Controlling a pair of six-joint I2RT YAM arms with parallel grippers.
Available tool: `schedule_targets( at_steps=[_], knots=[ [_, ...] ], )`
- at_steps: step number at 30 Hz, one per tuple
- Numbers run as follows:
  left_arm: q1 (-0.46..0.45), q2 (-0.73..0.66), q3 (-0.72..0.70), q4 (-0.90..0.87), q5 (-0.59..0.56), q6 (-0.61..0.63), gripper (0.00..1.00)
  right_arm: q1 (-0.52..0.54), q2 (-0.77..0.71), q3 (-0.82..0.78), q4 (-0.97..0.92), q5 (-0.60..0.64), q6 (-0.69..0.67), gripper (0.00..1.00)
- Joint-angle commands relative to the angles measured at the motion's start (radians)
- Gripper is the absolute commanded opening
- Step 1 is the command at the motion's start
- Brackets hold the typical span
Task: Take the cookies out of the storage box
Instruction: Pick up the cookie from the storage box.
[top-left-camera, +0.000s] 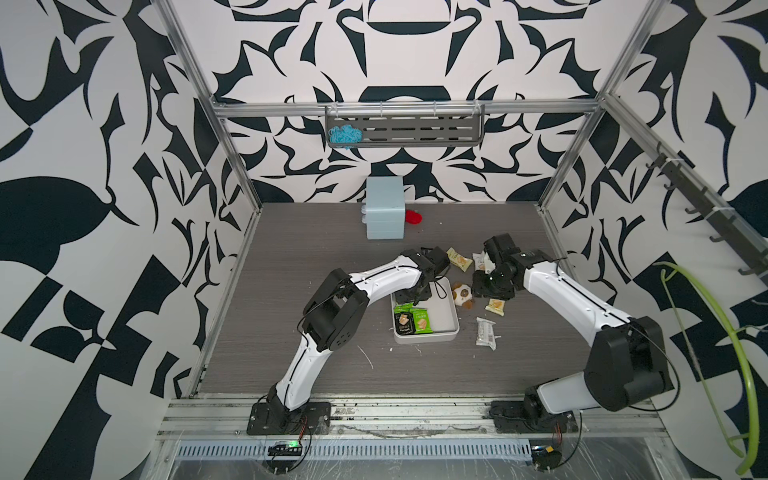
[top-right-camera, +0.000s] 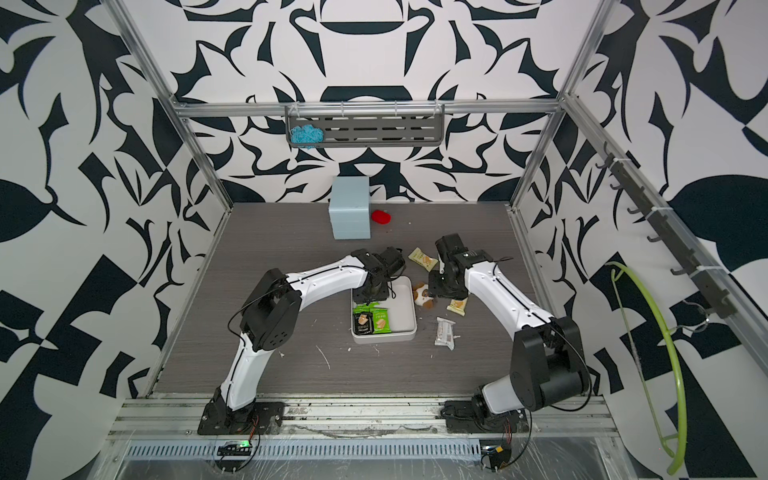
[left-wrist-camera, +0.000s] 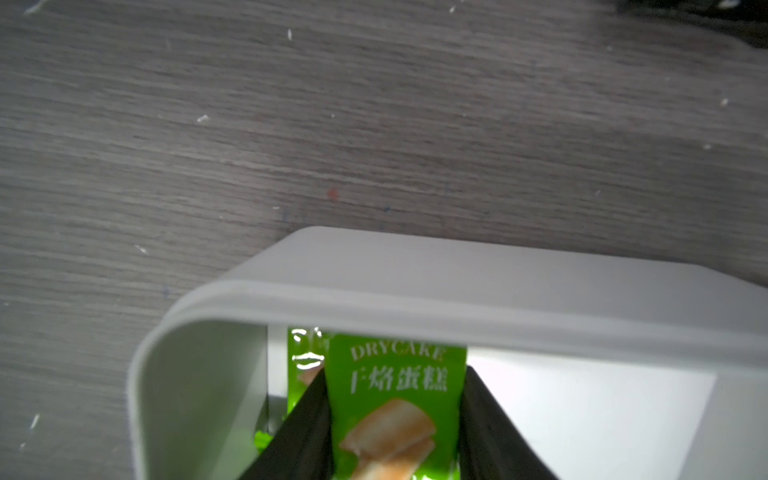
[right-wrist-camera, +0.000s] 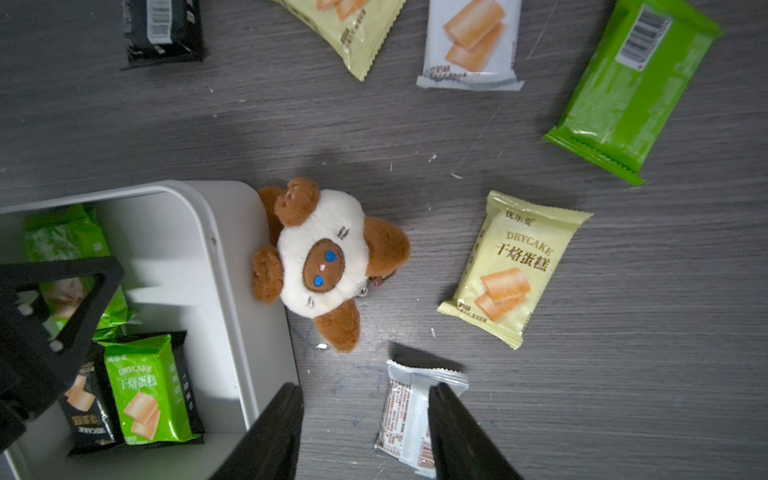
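Left claw (left-wrist-camera: 395, 374) clenched on green packet (left-wrist-camera: 395, 432) in storage box (left-wrist-camera: 415, 307); right claw (right-wrist-camera: 365, 388) released. Risk: slick wrapper slipping free during lift.

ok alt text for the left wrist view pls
A bright green cookie packet printed DRYCAKE is clamped between the left tool's two dark fingers, just inside a rounded corner of the white storage box. Beyond the box lies grey wood-grain table flecked with white specks.

About ten cookies (right-wrist-camera: 515, 266), one storage box (right-wrist-camera: 232, 291), one plush (right-wrist-camera: 324, 249).
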Motion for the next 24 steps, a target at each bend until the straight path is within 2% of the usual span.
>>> schedule_targets(
  at_steps=[1,7,13,19,24],
  knots=[
    [-0.008,-0.068,-0.007,-0.024,0.019,0.008,0.49,-0.004,-0.044,-0.007,-0.003,-0.047,0.035,0.54],
    [-0.014,-0.143,-0.049,-0.005,0.016,0.016,0.49,0.000,-0.067,-0.035,0.037,-0.107,0.088,0.53],
    [0.016,-0.224,-0.088,-0.011,-0.005,0.085,0.49,0.037,-0.044,-0.038,0.087,-0.131,0.154,0.53],
    [0.122,-0.298,-0.181,0.013,-0.004,0.160,0.50,0.079,0.006,-0.010,0.134,-0.101,0.204,0.52],
    [0.265,-0.327,-0.279,0.083,0.056,0.249,0.50,0.080,0.033,0.002,0.183,-0.080,0.244,0.52]
  ],
)
